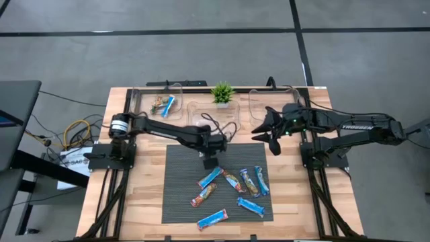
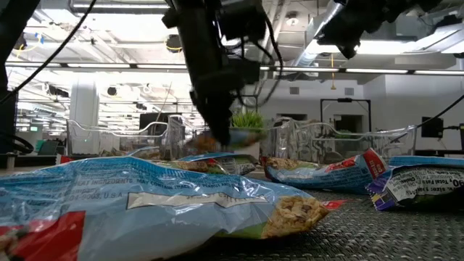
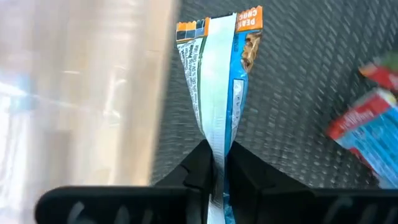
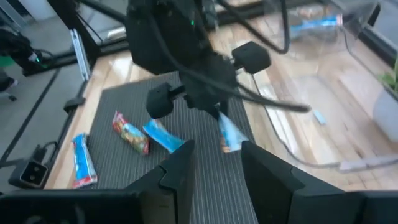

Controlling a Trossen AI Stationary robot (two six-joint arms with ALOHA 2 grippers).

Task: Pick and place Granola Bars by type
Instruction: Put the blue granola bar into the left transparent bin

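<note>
While the high view is showing the left end effector (image 1: pixel 211 161) hovering over the dark mat's (image 1: pixel 178 202) far edge, the right end effector (image 1: pixel 269 128) is waiting by the right bin (image 1: pixel 259 101). Loose granola bars (image 1: pixel 248 183) are lying on the mat. Left wrist view: fingers are pinching a blue bar (image 3: pixel 217 81) by its end, and it is dangling clear. Right wrist view: own fingers (image 4: pixel 180 177) are gaping, empty. Judging transport step; next move is needing carry to the matching bin (image 1: pixel 158 101).

Wooden table (image 1: pixel 144 195) bears dark mat (image 1: pixel 181 195), bins (image 1: pixel 269 101).
</note>
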